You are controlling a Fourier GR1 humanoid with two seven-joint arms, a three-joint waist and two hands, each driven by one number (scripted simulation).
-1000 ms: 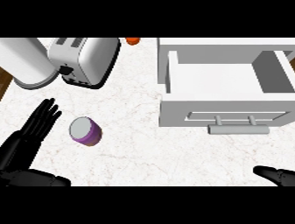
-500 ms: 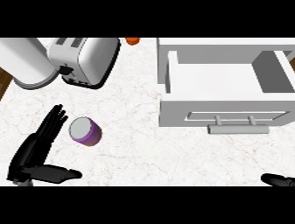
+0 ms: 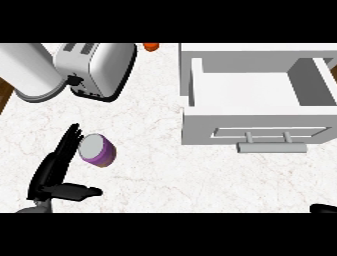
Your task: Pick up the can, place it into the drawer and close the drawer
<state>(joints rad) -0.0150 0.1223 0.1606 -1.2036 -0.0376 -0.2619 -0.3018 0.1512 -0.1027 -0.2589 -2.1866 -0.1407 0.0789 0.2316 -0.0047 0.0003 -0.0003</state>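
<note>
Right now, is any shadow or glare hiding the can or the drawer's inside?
Head view: even light, no glare; the purple can shows plainly beside the left robot hand; the open drawer has only soft shading along its inner walls; the right robot hand is cut off at the lower edge.

The white marbled counter (image 3: 156, 165) carries a purple can (image 3: 97, 149), a silver toaster (image 3: 97, 67) and a white drawer unit (image 3: 263, 95).

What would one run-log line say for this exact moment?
phase: reaching | left hand: open, beside small purple can | white drawer: open, nothing seen inside | right hand: at lower edge
</note>
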